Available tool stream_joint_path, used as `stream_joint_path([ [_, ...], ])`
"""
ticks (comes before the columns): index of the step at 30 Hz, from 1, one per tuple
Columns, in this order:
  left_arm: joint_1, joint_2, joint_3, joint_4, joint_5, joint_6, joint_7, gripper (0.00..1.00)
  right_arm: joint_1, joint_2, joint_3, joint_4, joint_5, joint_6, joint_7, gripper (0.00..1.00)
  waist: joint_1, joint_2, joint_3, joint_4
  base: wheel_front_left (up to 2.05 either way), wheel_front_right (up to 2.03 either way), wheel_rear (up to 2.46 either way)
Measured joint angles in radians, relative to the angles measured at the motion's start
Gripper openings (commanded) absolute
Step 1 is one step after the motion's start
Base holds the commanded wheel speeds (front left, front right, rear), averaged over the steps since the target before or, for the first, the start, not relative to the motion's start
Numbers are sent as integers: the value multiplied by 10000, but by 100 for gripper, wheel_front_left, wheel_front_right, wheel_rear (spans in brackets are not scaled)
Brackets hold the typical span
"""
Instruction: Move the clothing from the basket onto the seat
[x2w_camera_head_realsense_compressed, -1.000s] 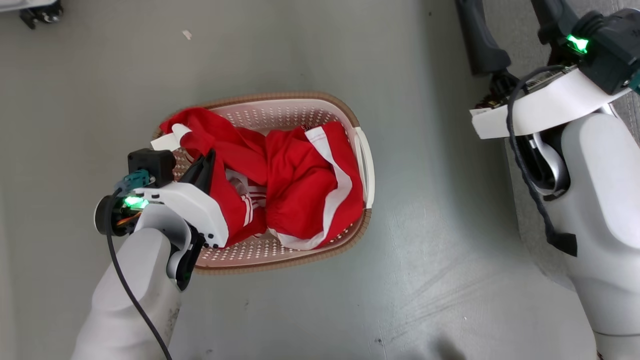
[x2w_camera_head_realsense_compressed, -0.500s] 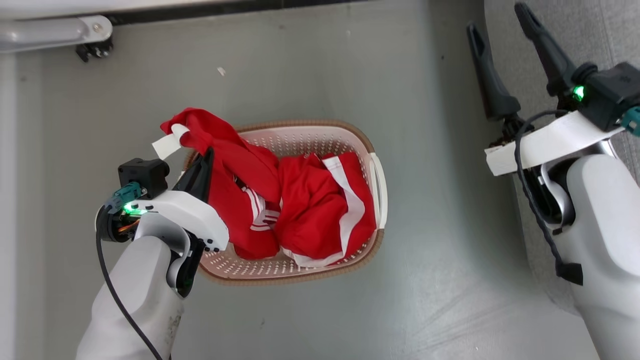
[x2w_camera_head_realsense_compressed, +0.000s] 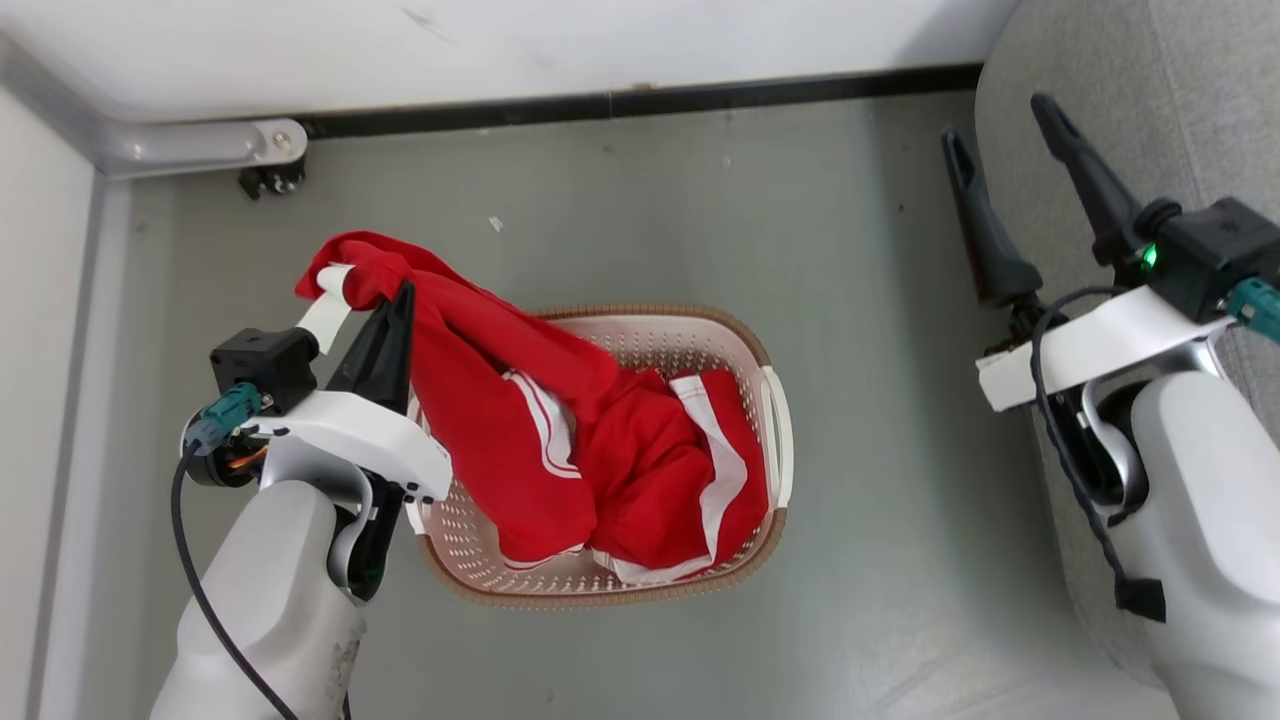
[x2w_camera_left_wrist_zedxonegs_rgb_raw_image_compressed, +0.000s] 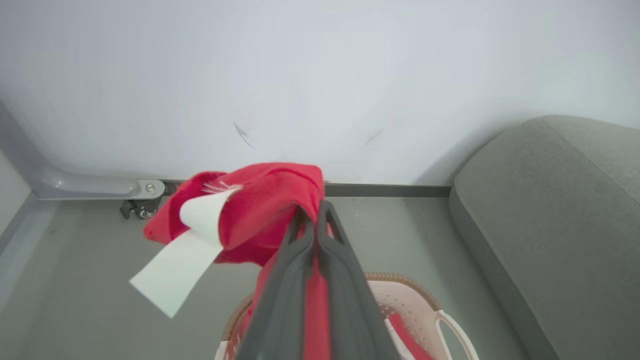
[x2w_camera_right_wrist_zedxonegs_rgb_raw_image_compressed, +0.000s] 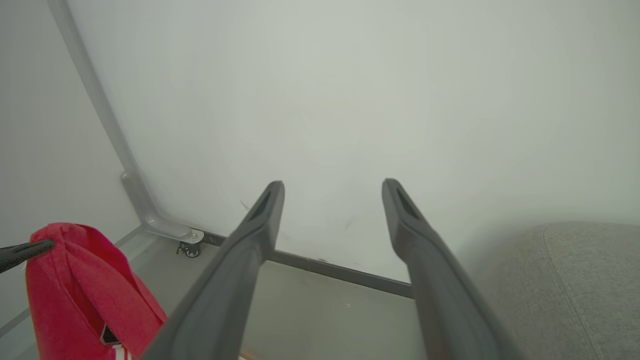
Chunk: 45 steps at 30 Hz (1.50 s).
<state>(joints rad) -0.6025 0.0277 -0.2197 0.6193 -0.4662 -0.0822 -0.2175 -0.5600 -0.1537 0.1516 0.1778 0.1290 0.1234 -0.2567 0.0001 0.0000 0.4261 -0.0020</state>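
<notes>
My left jaws clench one end of the red clothing (x2w_camera_head_realsense_compressed: 480, 400), held up above the basket (x2w_camera_head_realsense_compressed: 660, 340); the rest lies inside it. My right jaws stand released beside the seat (x2w_camera_head_realsense_compressed: 1180, 90).

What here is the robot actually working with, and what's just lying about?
In the job: red clothing, one piece pinched in the shut left gripper; basket; grey seat; open right gripper, empty.

Just there: grey rail with a small wheel by the wall; pale scrap on the floor.
</notes>
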Motion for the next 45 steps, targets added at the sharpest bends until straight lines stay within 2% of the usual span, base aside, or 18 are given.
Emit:
stream_joint_path([
  [22,358,105,522,-1511,15,104,-305,0,1625,270,-73,211,25,0,0,100,0,0,-1783,184,0,0,0],
  [39,819,100,523,-2447,125,178,-309,0,2551,355,6,324,38,0,0,100,-1,0,-2866,195,0,0,0],
  [45,835,94,464,-2874,71,79,-316,0,2774,389,178,339,63,0,0,100,0,0,-3174,216,0,0,0],
])
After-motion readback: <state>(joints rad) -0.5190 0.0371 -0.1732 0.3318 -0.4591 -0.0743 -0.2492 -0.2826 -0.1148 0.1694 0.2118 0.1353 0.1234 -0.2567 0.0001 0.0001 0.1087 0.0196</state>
